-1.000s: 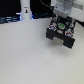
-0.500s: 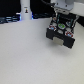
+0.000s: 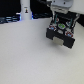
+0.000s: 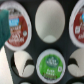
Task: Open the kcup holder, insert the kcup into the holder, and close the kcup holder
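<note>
Hovering over the open kcup holder [image 3: 62, 31], gripper [image 3: 61, 19] state indeterminate; green kcup [image 4: 50, 64] at six o'clock risks jamming the drawer if unseated.

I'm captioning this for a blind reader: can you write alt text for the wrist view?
A green-lidded kcup sits in a round slot of the black kcup holder, seen close from above. Two red-lidded pods fill other slots; the rest look empty and white.

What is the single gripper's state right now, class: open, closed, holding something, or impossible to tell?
Gripper: cannot be told. It sits low over the kcup holder, and neither view shows its fingers clearly.
</note>
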### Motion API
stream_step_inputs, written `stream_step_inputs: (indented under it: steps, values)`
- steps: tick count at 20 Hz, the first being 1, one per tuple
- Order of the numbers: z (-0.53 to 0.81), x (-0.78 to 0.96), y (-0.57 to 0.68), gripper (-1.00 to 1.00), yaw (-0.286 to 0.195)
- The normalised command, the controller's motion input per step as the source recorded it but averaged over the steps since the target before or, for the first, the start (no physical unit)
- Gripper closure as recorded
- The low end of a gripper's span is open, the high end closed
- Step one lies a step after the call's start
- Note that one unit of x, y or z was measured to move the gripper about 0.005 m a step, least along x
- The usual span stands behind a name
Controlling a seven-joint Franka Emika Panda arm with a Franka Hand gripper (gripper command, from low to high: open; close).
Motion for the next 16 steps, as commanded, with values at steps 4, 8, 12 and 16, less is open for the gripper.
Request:
stream_step_inputs:
  steps: [4, 8, 12, 16]
  values:
    - [0.02, 0.81, -0.32, -1.00, 0.008]
    - [-0.05, 0.82, -0.09, -1.00, 0.031]
    - [-0.17, 0.70, 0.13, -1.00, 0.094]
    - [-0.25, 0.21, 0.25, -1.00, 0.222]
